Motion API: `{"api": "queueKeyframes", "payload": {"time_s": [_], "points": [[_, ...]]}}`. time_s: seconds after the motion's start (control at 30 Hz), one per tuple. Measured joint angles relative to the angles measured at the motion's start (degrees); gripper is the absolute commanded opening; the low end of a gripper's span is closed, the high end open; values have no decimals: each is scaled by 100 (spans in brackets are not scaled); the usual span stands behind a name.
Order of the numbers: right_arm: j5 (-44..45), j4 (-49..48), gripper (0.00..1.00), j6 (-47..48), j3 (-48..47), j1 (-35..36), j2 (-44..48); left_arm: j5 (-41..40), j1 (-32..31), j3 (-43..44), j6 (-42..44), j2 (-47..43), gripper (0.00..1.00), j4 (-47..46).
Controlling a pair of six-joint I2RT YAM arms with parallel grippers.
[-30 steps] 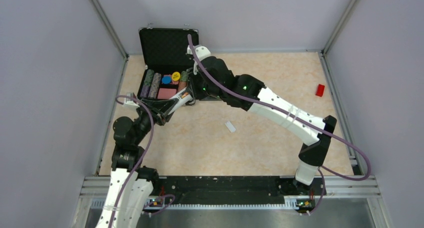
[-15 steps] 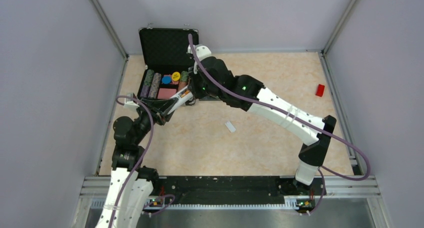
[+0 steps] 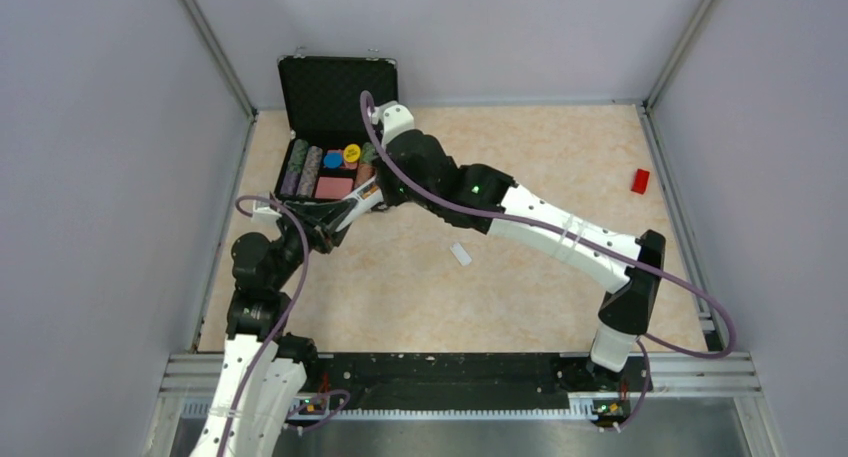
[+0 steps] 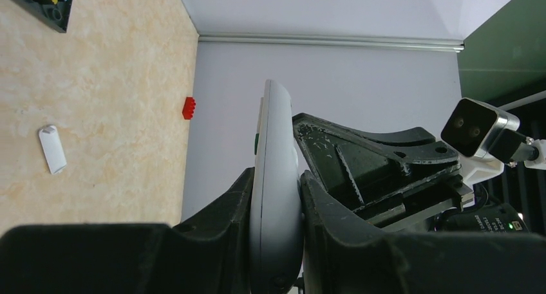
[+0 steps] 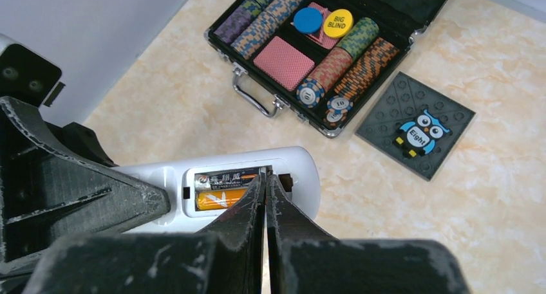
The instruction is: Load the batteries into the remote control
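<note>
Remote control point(image 4: 275, 197) is pinched edge-on between the left jaws, over the counter point(image 5: 451, 197). Both batteries point(image 5: 222, 198), one dark and one orange, are seated side by side in its open bay, where the tips of the right jaws, pressed together, are placed.

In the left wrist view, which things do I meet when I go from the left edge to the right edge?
small white piece → red block → remote control, gripped edge-on by the left claw → silver camera
</note>
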State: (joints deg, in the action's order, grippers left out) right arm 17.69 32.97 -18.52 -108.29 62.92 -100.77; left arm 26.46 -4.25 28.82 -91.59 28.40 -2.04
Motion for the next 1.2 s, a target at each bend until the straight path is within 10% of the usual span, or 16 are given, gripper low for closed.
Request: {"api": "queueKeyframes", "payload": {"time_s": [0.63,1.2], "points": [[-243,114,46,-138,529,-72,518,81,-4,-55,704,-83,0,138],[-1432,92,54,-540,3436,-1740,1668,638,-4,48,3021,490,0,1139]]}}
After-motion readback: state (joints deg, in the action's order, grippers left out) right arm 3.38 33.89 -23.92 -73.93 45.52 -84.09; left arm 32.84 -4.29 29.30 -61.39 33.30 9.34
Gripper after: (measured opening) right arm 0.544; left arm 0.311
